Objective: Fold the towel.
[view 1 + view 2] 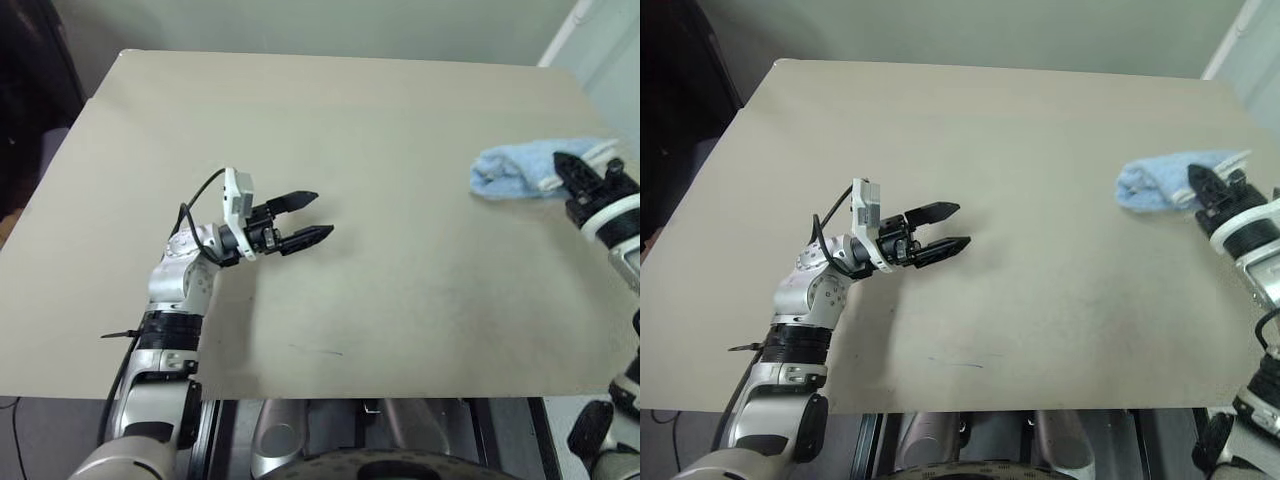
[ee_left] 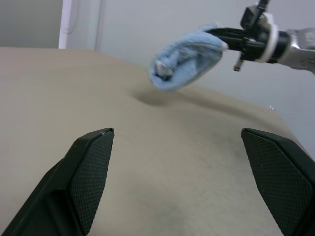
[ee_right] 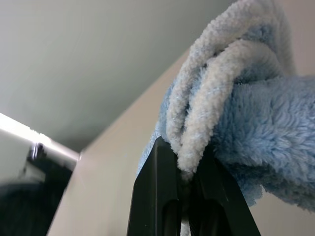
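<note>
The towel (image 1: 520,170) is a light blue fuzzy bundle with white edging, hanging bunched just above the right side of the table. My right gripper (image 1: 572,172) is shut on the towel's white edge; the right wrist view shows layers of white edging (image 3: 197,132) pinched between its black fingers. From the left wrist view the towel (image 2: 184,59) hangs off the tabletop with a shadow under it. My left gripper (image 1: 312,216) hovers over the left middle of the table, pointing toward the towel, open with nothing between its fingers (image 2: 88,167).
The beige table (image 1: 400,290) spreads between the two grippers. Its near edge runs along the bottom and its right edge lies close beside the towel. A pale wall rises behind the far edge.
</note>
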You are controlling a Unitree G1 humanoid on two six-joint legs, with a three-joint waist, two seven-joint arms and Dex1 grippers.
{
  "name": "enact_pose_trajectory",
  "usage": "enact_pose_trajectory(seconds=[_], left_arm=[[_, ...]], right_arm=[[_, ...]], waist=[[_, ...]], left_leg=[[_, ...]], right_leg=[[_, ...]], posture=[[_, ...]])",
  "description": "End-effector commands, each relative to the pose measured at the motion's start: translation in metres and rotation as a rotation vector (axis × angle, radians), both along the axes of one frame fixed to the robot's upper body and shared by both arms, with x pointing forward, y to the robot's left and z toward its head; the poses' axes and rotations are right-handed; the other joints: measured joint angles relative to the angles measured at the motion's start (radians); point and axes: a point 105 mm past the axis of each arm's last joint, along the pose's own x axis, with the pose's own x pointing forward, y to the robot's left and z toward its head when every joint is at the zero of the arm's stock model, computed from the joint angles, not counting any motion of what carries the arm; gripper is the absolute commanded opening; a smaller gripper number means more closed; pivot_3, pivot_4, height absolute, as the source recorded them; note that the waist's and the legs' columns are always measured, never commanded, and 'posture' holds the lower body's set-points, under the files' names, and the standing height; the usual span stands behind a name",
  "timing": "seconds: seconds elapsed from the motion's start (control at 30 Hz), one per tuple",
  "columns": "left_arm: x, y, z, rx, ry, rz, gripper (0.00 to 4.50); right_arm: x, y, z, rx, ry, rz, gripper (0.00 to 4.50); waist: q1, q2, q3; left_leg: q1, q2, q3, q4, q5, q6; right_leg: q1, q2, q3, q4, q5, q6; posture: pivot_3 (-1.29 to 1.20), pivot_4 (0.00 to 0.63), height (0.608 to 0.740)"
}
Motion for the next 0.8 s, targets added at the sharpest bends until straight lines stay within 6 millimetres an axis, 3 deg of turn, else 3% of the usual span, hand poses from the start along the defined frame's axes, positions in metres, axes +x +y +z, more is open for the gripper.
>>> enact_pose_trajectory(seconds=[0.03, 0.13, 0.3, 0.47, 0.57, 0.8], left_arm=[[0.001, -0.004, 0.009, 0.001, -0.051, -0.011, 4.5], [0.002, -0.004, 0.009, 0.003, -0.058, -0.003, 4.5], [0.0, -0.004, 0.007, 0.016, -0.066, 0.007, 4.5], [-0.007, -0.001, 0.004, 0.028, -0.059, 0.016, 4.5], [-0.007, 0.0, 0.004, 0.03, -0.057, 0.02, 4.5], [-0.004, -0.006, 0.003, 0.038, -0.047, 0.001, 4.5]], right_arm=[[0.017, -0.016, 0.018, -0.067, -0.071, -0.054, 0.06], [0.029, -0.025, 0.012, -0.12, -0.066, -0.073, 0.06], [0.029, -0.035, -0.024, -0.067, 0.013, -0.117, 0.06], [-0.002, -0.016, -0.066, 0.036, 0.096, -0.119, 0.06], [-0.016, -0.01, -0.075, 0.074, 0.112, -0.142, 0.06], [-0.042, -0.041, -0.085, 0.223, 0.142, -0.377, 0.06]], waist=[[0.0, 0.0, 0.0], [0.002, 0.001, 0.0], [0.004, 0.001, 0.0], [0.005, 0.003, 0.0], [0.003, 0.005, 0.001], [0.002, 0.005, 0.002]], left_leg=[[0.0, 0.0, 0.0, 0.0, 0.0, 0.0], [-0.001, 0.0, 0.0, 0.0, 0.0, 0.0], [-0.001, 0.001, 0.0, -0.001, -0.001, 0.003], [-0.001, 0.002, 0.001, -0.002, -0.003, 0.004], [-0.001, 0.002, 0.002, -0.002, -0.004, 0.004], [0.006, 0.002, 0.002, 0.001, -0.003, 0.006]], right_leg=[[0.0, 0.0, 0.0, 0.0, 0.001, 0.001], [0.0, 0.0, 0.0, -0.001, 0.003, 0.003], [0.0, 0.0, -0.001, -0.004, 0.01, -0.007], [0.0, 0.0, -0.001, -0.005, 0.007, -0.006], [0.0, 0.0, -0.001, -0.005, 0.007, -0.007], [0.008, 0.0, 0.0, -0.006, 0.001, -0.004]], posture=[[0.0, 0.15, 0.697], [0.0, 0.15, 0.697], [0.0, 0.15, 0.697], [0.0, 0.15, 0.697], [0.0, 0.15, 0.697], [0.0, 0.15, 0.697]])
